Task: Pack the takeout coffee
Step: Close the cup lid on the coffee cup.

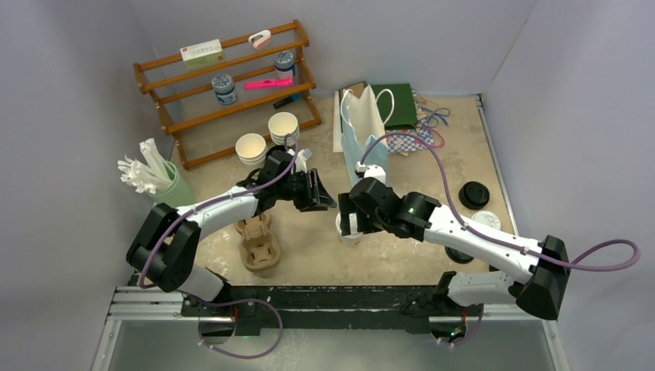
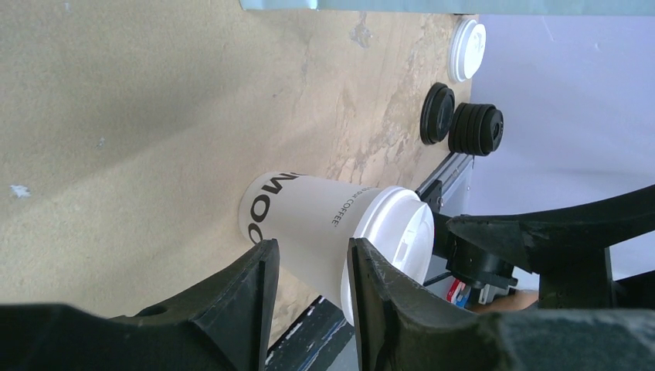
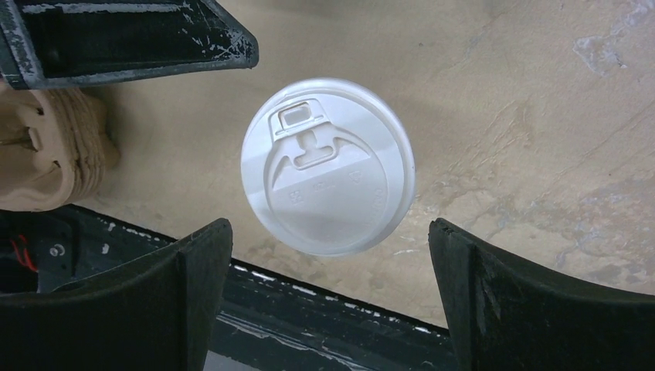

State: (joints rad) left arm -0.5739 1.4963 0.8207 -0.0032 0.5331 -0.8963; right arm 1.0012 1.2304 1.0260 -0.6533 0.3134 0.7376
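Observation:
The takeout coffee in view is a cream-white paper cup (image 2: 317, 220) with a white snap-on lid (image 3: 328, 166), standing upright on the table (image 1: 349, 234). My right gripper (image 3: 330, 232) hangs just above it, open wide, its jaws straddling the lid's near edge without touching it. My left gripper (image 2: 313, 255) is to the cup's left, partly open and holding nothing. The cup shows through the gap, beyond the fingertips. In the top view the left gripper (image 1: 323, 193) is a short way up-left of the right gripper (image 1: 349, 220).
A brown pulp cup carrier (image 1: 259, 243) lies near the left arm. Lidless cream cups (image 1: 283, 127) stand near a wooden shelf (image 1: 232, 85). A paper bag (image 1: 367, 127) stands behind. Loose black lids (image 2: 476, 128) and a white lid (image 2: 468, 49) lie at the right.

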